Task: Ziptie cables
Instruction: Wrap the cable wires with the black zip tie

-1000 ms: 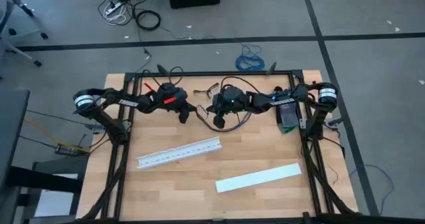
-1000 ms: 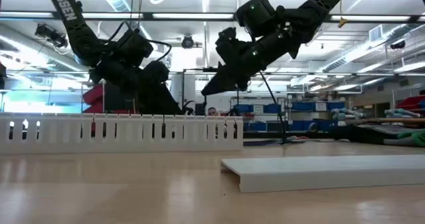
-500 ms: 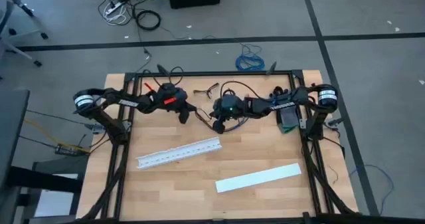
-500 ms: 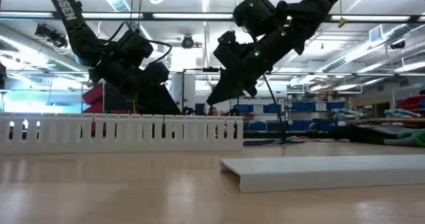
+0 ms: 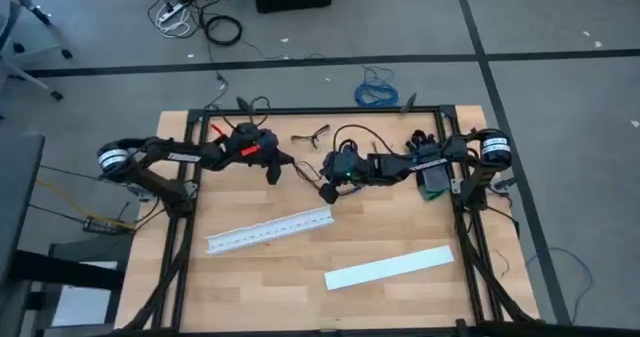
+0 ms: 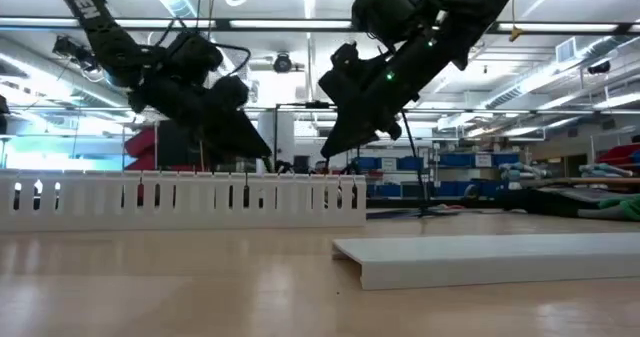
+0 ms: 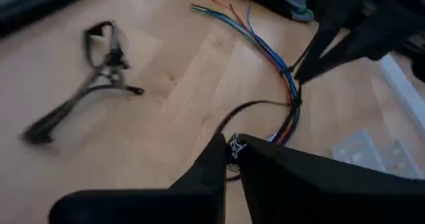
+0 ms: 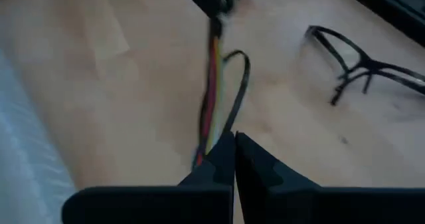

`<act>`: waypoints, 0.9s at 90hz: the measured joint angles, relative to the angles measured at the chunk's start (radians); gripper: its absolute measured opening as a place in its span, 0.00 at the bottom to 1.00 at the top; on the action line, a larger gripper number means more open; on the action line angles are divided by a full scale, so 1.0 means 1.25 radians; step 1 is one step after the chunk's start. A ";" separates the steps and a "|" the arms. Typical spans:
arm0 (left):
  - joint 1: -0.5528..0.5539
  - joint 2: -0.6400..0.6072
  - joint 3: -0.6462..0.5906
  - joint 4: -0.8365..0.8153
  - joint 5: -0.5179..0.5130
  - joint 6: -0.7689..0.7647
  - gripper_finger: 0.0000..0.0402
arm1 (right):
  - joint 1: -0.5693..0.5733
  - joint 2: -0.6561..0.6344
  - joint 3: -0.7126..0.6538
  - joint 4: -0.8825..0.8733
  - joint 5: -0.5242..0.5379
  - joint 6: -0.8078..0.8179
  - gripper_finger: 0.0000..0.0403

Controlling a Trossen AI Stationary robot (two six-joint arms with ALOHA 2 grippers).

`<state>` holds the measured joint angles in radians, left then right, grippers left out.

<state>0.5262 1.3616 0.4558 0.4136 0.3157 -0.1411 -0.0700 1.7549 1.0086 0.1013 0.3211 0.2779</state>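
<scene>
Both grippers, left (image 7: 234, 149) and right (image 8: 234, 139), are pinching the cables (image 7: 287, 84) with closed jaws above the table (image 5: 300, 267), near black eyeglasses (image 8: 362, 61).

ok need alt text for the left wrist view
The left gripper, fingers shut on a thin dark tie, hangs over a wooden table beside a bundle of coloured cables. A pair of glasses lies apart from them.

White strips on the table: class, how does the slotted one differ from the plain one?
The slotted strip has a row of slots along it; the plain strip is smooth. In the low view the slotted strip stands taller, while the plain strip lies low. Both are long, white and slanted alike.
</scene>
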 joint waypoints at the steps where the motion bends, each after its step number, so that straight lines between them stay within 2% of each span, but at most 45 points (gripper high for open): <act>1: 0.000 -0.007 -0.002 -0.004 -0.005 0.003 0.02 | 0.000 0.000 0.000 0.003 0.000 0.000 0.00; 12: -0.004 -0.077 -0.031 -0.034 -0.014 0.008 0.02 | 0.001 -0.008 0.000 0.062 -0.005 -0.007 0.00; 22: -0.029 -0.091 -0.072 -0.013 -0.043 0.007 0.02 | 0.002 -0.003 0.001 0.173 -0.078 -0.006 0.00; 28: -0.046 -0.091 -0.104 0.026 -0.053 0.004 0.02 | 0.010 0.007 0.001 0.221 -0.091 0.002 0.00; 38: -0.082 -0.091 -0.152 0.097 -0.097 0.000 0.02 | 0.020 0.009 0.001 0.232 -0.086 0.006 0.00; 50: -0.104 -0.099 -0.190 0.192 -0.106 -0.027 0.02 | 0.025 0.009 0.000 0.232 -0.077 0.010 0.00; 60: -0.122 -0.097 -0.206 0.194 -0.111 -0.037 0.02 | 0.026 0.009 0.000 0.215 -0.077 0.014 0.00; 68: -0.126 -0.098 -0.208 0.200 -0.132 -0.031 0.09 | 0.026 0.009 0.000 0.205 -0.078 0.014 0.00; 81: -0.126 -0.098 -0.208 0.214 -0.132 0.040 0.30 | 0.026 0.009 0.000 0.187 -0.084 0.014 0.00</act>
<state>0.3691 1.2396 0.1959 0.6807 0.1505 -0.0907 -0.0380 1.7657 1.0092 0.3344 0.2161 0.2951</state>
